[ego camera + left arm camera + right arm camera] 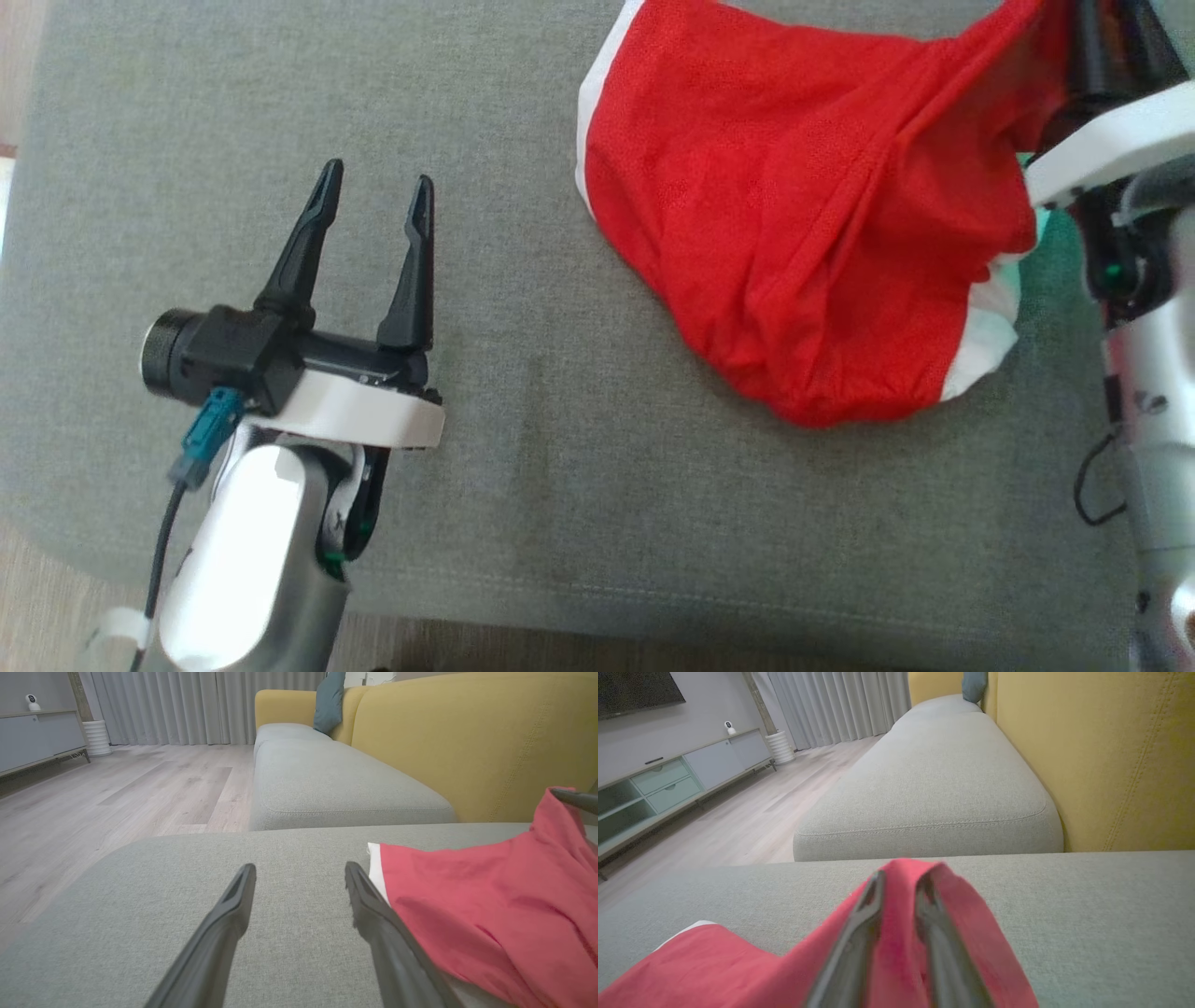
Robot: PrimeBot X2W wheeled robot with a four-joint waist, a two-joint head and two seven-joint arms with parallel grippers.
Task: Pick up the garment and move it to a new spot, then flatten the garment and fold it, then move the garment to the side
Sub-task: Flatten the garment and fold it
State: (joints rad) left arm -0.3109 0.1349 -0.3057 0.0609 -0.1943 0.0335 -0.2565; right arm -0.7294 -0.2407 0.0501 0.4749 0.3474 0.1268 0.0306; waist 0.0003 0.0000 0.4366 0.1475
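The garment is red with white trim and lies bunched on the grey sofa cushion at the upper right of the head view. One corner of it is pulled up toward the right arm at the top right. In the right wrist view my right gripper is opening around a fold of the garment, with red cloth between the two fingers and draped over them. My left gripper stands open over bare cushion, well left of the garment. Its fingers hold nothing, and the garment lies just to their right.
The cushion's front edge runs along the bottom of the head view, with wood floor below it. A yellow backrest rises behind the seat. A second grey cushion continues beyond. A low cabinet stands across the floor.
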